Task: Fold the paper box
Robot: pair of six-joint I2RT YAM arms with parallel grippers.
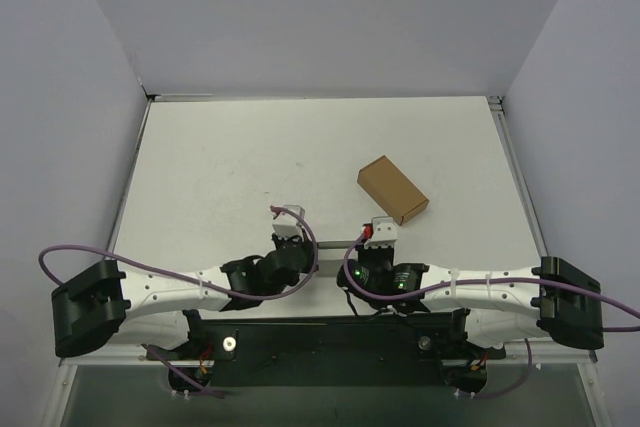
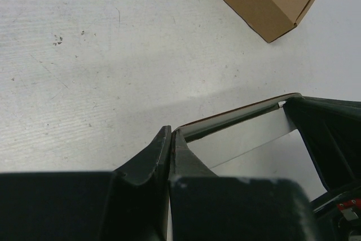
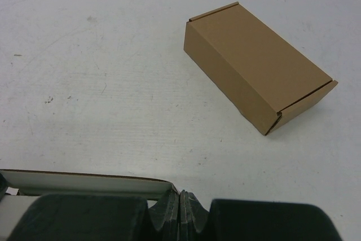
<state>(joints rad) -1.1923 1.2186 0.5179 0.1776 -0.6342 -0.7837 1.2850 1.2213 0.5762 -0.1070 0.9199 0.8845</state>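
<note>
Scene: a white tabletop [image 1: 220,157] between pale walls, with two black-and-white arms folded low along its six o'clock edge.
Task's thing: the thin white-grey paper box blank [image 2: 242,134], brown along its upper edge, spans the gap between the two tools. From overhead it shows as a pale strip.
Left side: the left tool [image 2: 171,135] has its fingers pressed together. The card's end meets their tips, but I cannot tell whether it is nipped.
Right side: the right tool [image 3: 180,197] is nearly closed, with the card's other end just beside its fingertips.
Bystander: a small closed brown cardboard box [image 1: 392,190] lies at twelve o'clock from the right tool, apart from both tools.
Step in hand: likely partway through the folding, since I see a panel already raised.
Next move: probably one tool must hold the blank steady while the other gets under a flap and turns it along its score line, gently, because thin card buckles.
</note>
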